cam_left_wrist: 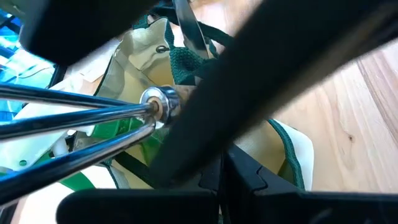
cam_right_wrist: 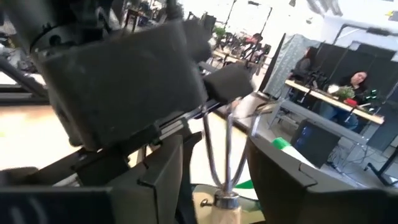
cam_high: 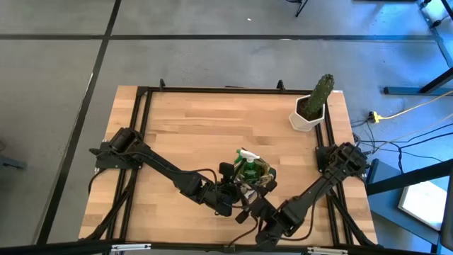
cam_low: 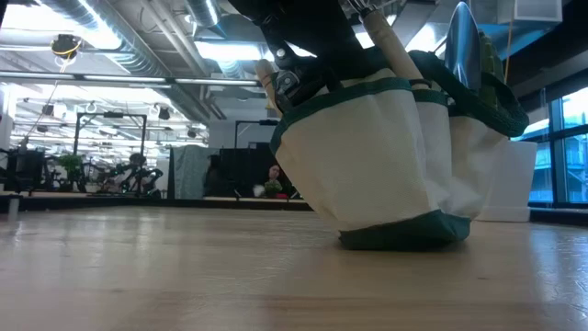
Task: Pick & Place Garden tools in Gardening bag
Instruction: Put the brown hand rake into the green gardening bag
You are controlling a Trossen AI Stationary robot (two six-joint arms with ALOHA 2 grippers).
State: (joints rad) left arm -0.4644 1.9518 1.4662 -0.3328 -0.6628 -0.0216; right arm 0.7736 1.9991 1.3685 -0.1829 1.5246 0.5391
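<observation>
Hand fork (cam_right_wrist: pixel 219 155), seemingly between right claw (cam_right_wrist: pixel 214 165) fingers

Two matte-black jointed arms (cam_high: pixel 159 164), boxy link housings, thin black cables looping alongside; blocky dark end effector fingers (cam_right_wrist: pixel 273 177).

We see the olive-and-beige gardening bag (cam_high: pixel 256 178) standing upright toward the counter's six o'clock edge. The green spray bottle (cam_high: pixel 248 164) sits inside it, and the wooden-handled hand fork (cam_left_wrist: pixel 93 115) pokes its steel tines out.
</observation>
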